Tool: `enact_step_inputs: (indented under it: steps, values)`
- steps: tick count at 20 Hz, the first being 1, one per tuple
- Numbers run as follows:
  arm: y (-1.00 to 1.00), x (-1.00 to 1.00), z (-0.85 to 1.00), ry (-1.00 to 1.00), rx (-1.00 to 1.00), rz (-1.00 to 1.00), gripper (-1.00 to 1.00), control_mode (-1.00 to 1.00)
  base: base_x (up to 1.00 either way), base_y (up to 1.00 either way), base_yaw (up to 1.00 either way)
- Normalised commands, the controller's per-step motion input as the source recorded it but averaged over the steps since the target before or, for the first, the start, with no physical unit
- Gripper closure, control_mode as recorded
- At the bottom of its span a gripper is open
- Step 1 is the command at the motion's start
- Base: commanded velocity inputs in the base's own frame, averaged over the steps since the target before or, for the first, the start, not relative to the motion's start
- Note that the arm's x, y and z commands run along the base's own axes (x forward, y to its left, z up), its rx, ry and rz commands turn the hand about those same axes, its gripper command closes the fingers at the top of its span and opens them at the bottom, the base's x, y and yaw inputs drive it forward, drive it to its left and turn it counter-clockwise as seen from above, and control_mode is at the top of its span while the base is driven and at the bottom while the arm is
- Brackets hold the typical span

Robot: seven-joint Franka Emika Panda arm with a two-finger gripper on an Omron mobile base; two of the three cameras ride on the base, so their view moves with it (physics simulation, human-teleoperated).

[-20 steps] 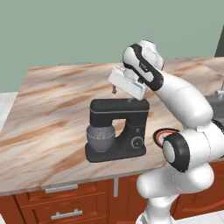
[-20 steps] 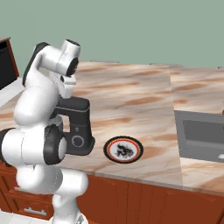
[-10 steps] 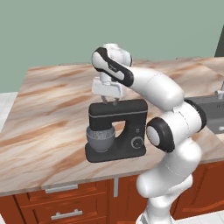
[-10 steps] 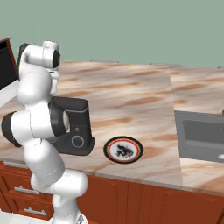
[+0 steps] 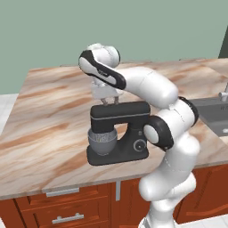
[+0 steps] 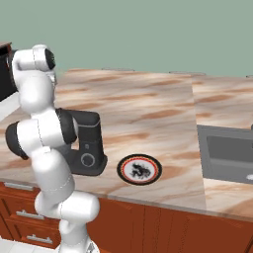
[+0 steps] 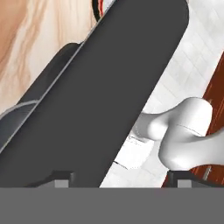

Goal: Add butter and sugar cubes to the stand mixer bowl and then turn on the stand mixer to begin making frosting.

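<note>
One stand mixer (image 5: 119, 133) sits near the front edge of the marble counter (image 5: 49, 116) in the left base view, its head lying left to right over one stand mixer bowl (image 5: 103, 140), dial facing the front. The gripper (image 5: 108, 100) hangs just above the head, fingers apart, holding nothing. From the right base view, one red-rimmed plate (image 6: 140, 169) lies beside the mixer. In the hand view, the dark head runs diagonally between the spread fingertips.

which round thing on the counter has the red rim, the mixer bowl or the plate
The plate: a flat white-centred disc with a red band round its rim, lying on the counter beside the stand mixer. The stand mixer bowl is deep, plain grey metal, under the mixer's head.
</note>
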Motion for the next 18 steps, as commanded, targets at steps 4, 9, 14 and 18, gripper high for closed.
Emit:
enact_step_inputs:
  steps: [4,9,14,18]
  values:
    - [-0.77,-1.0,0.0,-0.14,0.0,0.0,-1.0,-1.0,0.0,0.0,0.0]
    - [-0.34,-0.99,0.15,-0.24,0.13,0.21,-1.0,-1.0,0.0,0.0,0.0]
    - [-0.43,-0.83,0.23,-0.08,0.12,0.35,-1.0,-1.0,0.0,0.0,0.0]
    - [-0.37,-0.25,-0.16,-0.06,0.0,0.41,-1.0,-1.0,0.0,0.0,0.0]
